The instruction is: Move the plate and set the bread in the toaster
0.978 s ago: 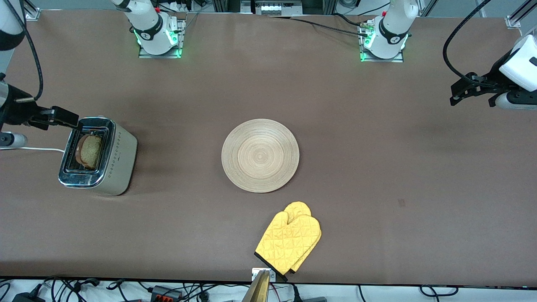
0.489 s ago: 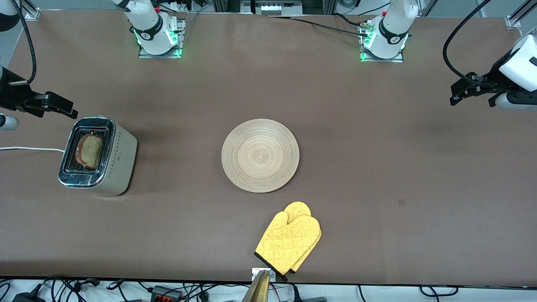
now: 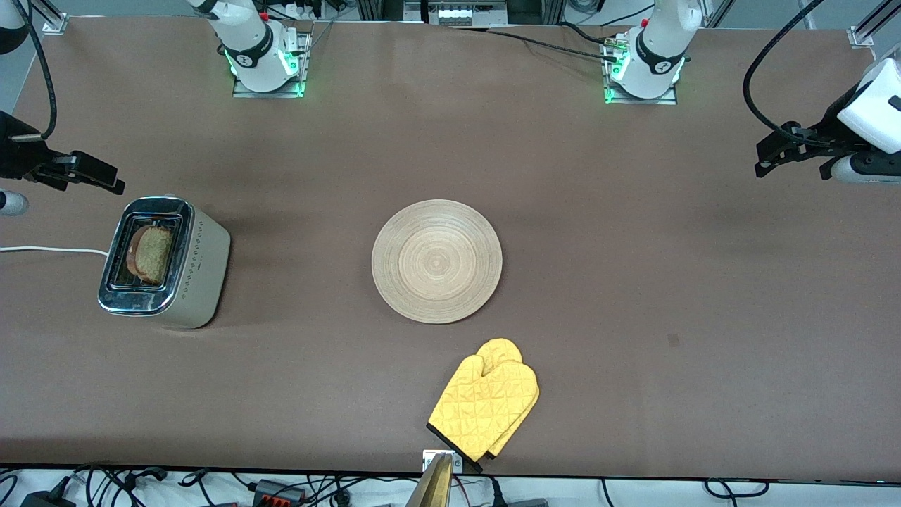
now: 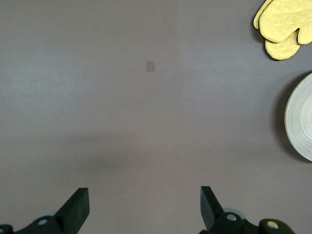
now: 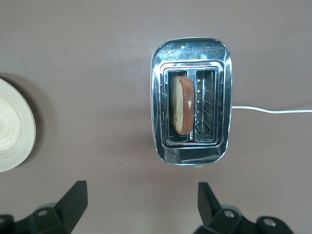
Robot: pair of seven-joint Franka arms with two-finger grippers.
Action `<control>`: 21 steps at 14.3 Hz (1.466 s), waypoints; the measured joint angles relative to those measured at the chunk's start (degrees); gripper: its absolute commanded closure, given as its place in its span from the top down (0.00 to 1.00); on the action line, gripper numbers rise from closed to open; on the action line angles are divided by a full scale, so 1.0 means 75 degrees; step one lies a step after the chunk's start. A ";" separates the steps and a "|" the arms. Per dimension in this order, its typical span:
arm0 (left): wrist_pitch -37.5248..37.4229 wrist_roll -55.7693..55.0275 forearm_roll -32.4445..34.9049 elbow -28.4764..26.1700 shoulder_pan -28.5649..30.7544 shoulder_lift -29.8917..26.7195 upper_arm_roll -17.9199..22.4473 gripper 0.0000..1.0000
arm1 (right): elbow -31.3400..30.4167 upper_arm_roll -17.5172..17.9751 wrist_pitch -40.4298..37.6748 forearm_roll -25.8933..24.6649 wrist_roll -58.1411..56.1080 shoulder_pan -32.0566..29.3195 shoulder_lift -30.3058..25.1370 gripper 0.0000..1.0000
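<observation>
The light-wood plate [image 3: 436, 261] lies flat mid-table with nothing on it; part of its rim shows in both wrist views [image 4: 300, 119] [image 5: 12, 126]. The toaster [image 3: 204, 274] stands at the right arm's end of the table. The bread [image 3: 151, 253] stands upright in one of its slots, with its brown crust sticking out [image 5: 183, 105]. My right gripper [image 3: 111, 180] hangs open and empty over the table, just off the toaster's [image 5: 190, 48] end. My left gripper [image 3: 761, 160] waits open and empty over bare table at the left arm's end.
A yellow oven mitt [image 3: 486, 405] lies near the table's front edge, nearer to the camera than the plate, and shows in the left wrist view [image 4: 282, 27]. The toaster's white cord [image 3: 49, 249] runs off the table's end. A small patch [image 3: 673, 341] marks the tabletop.
My right gripper has drawn back off the toaster's top toward the table's end, still open. The bread stays in its slot. The left arm has not moved.
</observation>
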 measured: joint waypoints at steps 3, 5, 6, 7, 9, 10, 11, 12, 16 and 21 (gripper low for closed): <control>0.0000 0.0000 0.0000 0.0000 0.0000 0.0000 0.0000 1.00 | -0.0024 0.0000 0.0003 -0.0370 -0.0017 -0.0002 0.0012 1.00; 0.0000 0.0000 0.0000 0.0000 0.0000 0.0000 0.0000 1.00 | -0.0027 0.0001 -0.0002 -0.0427 -0.0018 -0.0002 0.0077 1.00; 0.0000 0.0000 0.0000 0.0000 0.0000 0.0000 0.0000 1.00 | -0.0018 0.0001 -0.0022 -0.0442 -0.0018 -0.0002 0.0125 1.00; 0.0000 0.0000 0.0000 0.0000 0.0000 0.0000 0.0000 1.00 | 0.0019 0.0002 -0.0075 -0.0442 -0.0018 -0.0002 0.0175 1.00; 0.0000 0.0000 0.0000 0.0000 0.0000 0.0000 0.0000 1.00 | 0.0084 0.0002 -0.0141 -0.0444 -0.0018 -0.0002 0.0255 1.00; 0.0000 0.0000 0.0000 0.0000 0.0000 0.0000 0.0000 1.00 | 0.0114 0.0003 -0.0157 -0.0444 -0.0018 -0.0002 0.0287 1.00; 0.0000 0.0000 0.0000 0.0000 0.0000 0.0000 0.0000 1.00 | 0.0129 0.0008 -0.0163 -0.0444 -0.0018 -0.0002 0.0303 1.00; 0.0000 0.0000 0.0000 0.0000 0.0000 0.0000 0.0000 1.00 | 0.0134 0.0016 -0.0172 -0.0448 -0.0018 -0.0002 0.0303 1.00; 0.0000 0.0000 0.0000 0.0000 0.0000 0.0000 0.0000 1.00 | 0.0155 0.0029 -0.0230 -0.0493 -0.0020 -0.0001 0.0303 1.00; 0.0000 0.0000 0.0000 0.0000 0.0000 0.0000 0.0000 1.00 | 0.0160 0.0061 -0.0247 -0.0493 -0.0023 0.0000 0.0303 1.00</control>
